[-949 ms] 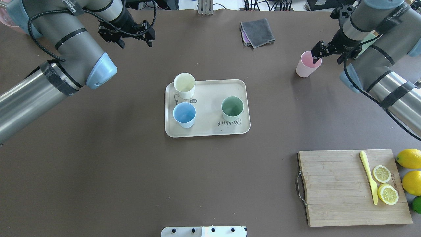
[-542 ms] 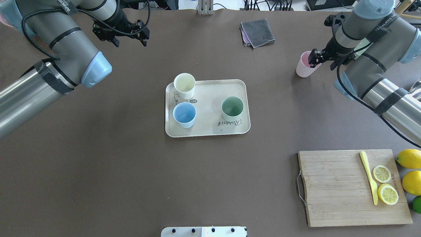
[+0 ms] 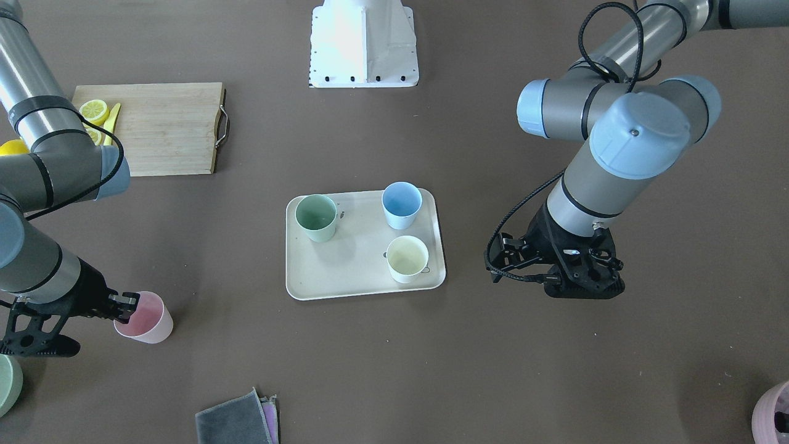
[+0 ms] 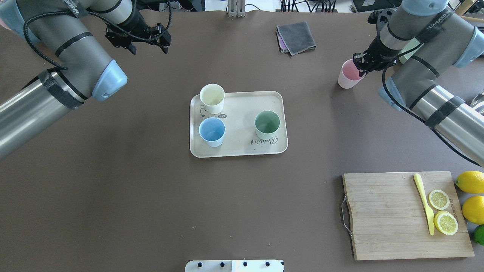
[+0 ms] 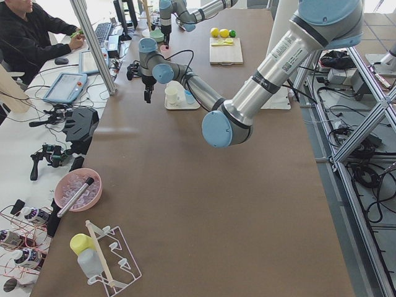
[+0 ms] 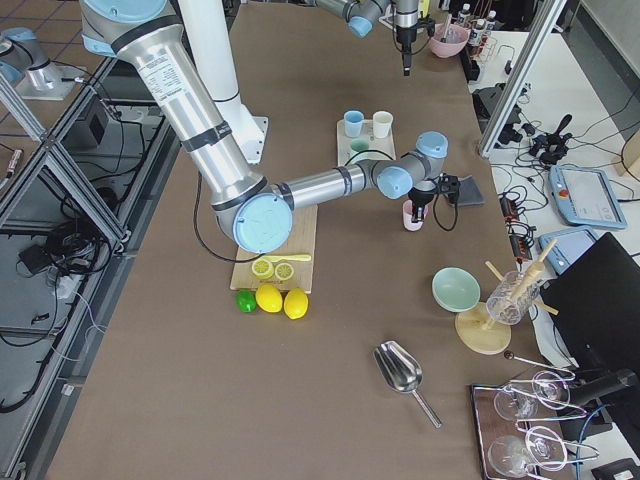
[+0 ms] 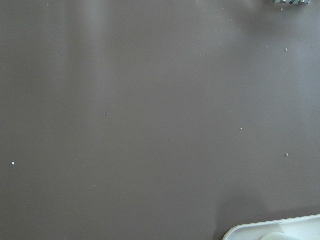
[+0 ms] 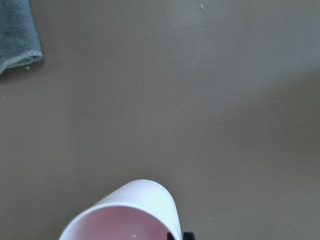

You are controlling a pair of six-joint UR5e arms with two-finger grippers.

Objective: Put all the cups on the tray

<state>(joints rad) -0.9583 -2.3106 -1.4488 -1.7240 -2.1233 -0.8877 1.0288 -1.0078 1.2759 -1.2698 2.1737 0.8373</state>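
Note:
The cream tray [image 4: 242, 109] lies mid-table and also shows in the front-facing view [image 3: 357, 271]. On it stand the cream-white cup [image 4: 211, 96], the light blue cup [image 4: 212, 130] and the mint green cup [image 4: 267, 122]. The pink cup [image 4: 347, 77] stands on the table at the far right, off the tray. My right gripper [image 4: 358, 63] is shut on its rim, one finger inside; the cup fills the bottom of the right wrist view [image 8: 130, 215]. My left gripper [image 4: 147, 45] is open and empty over the far left of the table.
A wooden cutting board [image 4: 385, 215] with a yellow knife [image 4: 423, 202] and lemon slices lies at the near right, whole lemons [image 4: 470, 181] beside it. A folded grey cloth [image 4: 297, 37] lies at the far middle. A pale green bowl [image 3: 6, 382] sits behind my right gripper.
My right gripper's fingers have closed on the pink cup's rim, and the cup has shifted slightly left. My left gripper has drawn back a little toward the far left.

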